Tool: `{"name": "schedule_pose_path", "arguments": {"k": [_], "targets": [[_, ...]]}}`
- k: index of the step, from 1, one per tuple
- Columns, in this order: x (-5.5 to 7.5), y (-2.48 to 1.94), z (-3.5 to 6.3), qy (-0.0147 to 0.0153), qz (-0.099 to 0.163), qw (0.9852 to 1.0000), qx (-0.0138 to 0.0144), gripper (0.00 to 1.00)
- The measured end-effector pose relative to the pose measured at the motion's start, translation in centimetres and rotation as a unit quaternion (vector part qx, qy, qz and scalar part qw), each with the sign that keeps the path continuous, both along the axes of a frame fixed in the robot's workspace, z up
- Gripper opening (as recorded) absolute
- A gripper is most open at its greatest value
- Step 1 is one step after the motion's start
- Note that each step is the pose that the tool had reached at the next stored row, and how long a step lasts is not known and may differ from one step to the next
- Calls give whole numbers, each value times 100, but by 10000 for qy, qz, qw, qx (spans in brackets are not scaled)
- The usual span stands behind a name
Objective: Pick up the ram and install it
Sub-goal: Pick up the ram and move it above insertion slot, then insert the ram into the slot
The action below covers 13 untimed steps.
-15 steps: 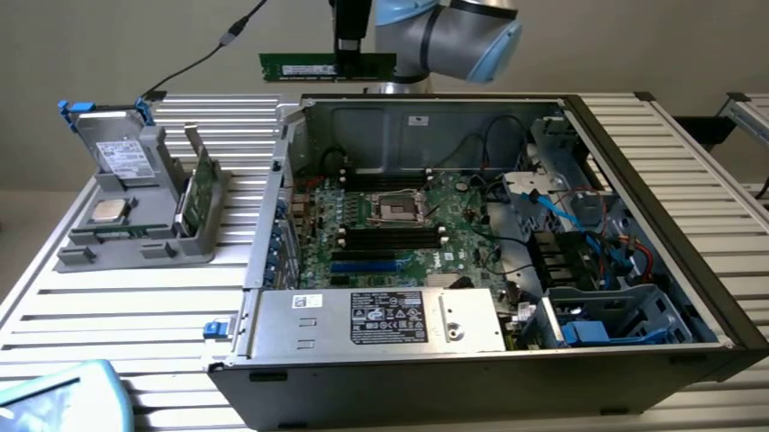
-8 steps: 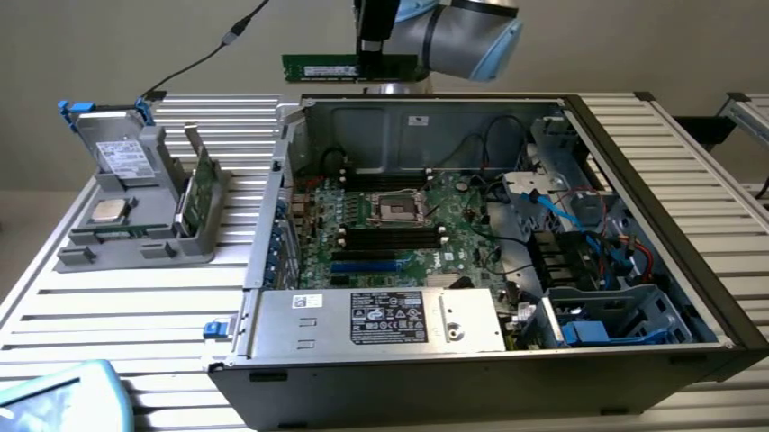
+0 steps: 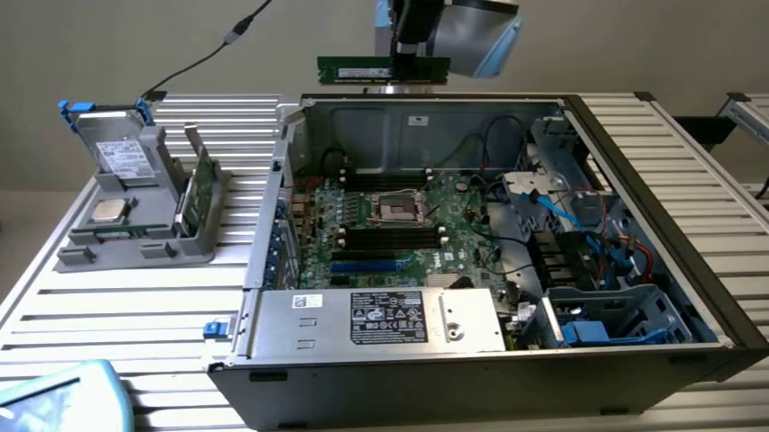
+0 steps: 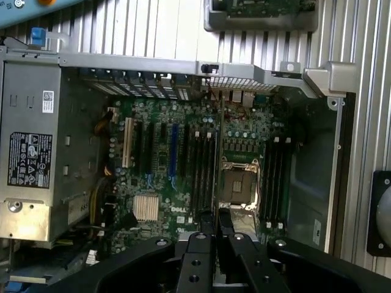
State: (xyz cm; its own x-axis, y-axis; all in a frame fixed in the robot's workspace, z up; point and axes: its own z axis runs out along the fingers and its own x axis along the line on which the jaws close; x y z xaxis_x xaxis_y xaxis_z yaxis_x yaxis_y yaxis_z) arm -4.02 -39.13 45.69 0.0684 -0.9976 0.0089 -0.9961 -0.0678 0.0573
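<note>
Ram (image 3: 355,69) hangs level in the air above the far edge of the open computer case (image 3: 703,270), pinched in the nearly closed hand (image 3: 411,63). The case sits on a ribbed metal worktop (image 3: 121,306) (pale slats throughout), with a plain beige wall (image 3: 108,45) behind.

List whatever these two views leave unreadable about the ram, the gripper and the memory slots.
- The ram, exterior view: its label is too small to read, and its middle is covered by the gripper shut on it.
- The ram, wrist view: it sits edge-on between the fingers, so its face is hidden.
- The memory slots, both views: the latches are too small to judge.
- The blue-edged object, exterior view: cut off by the corner, unidentifiable.
</note>
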Motion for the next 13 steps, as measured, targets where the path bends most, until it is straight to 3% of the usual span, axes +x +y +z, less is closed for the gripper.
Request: {"name": "schedule_pose_path", "arguments": {"k": [6, 13], "targets": [[186, 4, -32, -1, -23, 10000, 2, 14], [205, 5, -112, 0, -421, 9991, 44, 14]]}}
